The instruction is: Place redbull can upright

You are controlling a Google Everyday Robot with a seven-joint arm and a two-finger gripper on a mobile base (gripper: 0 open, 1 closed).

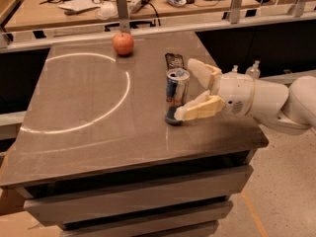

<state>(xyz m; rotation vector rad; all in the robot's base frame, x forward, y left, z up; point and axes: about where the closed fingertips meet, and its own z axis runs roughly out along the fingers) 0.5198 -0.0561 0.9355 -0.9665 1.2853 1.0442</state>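
The redbull can (175,90), silver and blue with a silver top and pull tab, stands upright on the brown table (98,132) near its right side. My gripper (184,90) reaches in from the right at can height. It is open, with one finger behind the can's top and the other by its base in front. The fingers are spread wider than the can and do not clamp it.
A red apple (123,43) sits at the table's back edge. A small black packet (174,60) lies just behind the can. A white ring of light is reflected on the left of the table. The table's right edge (256,132) runs under my arm. A cluttered bench (148,4) stands behind.
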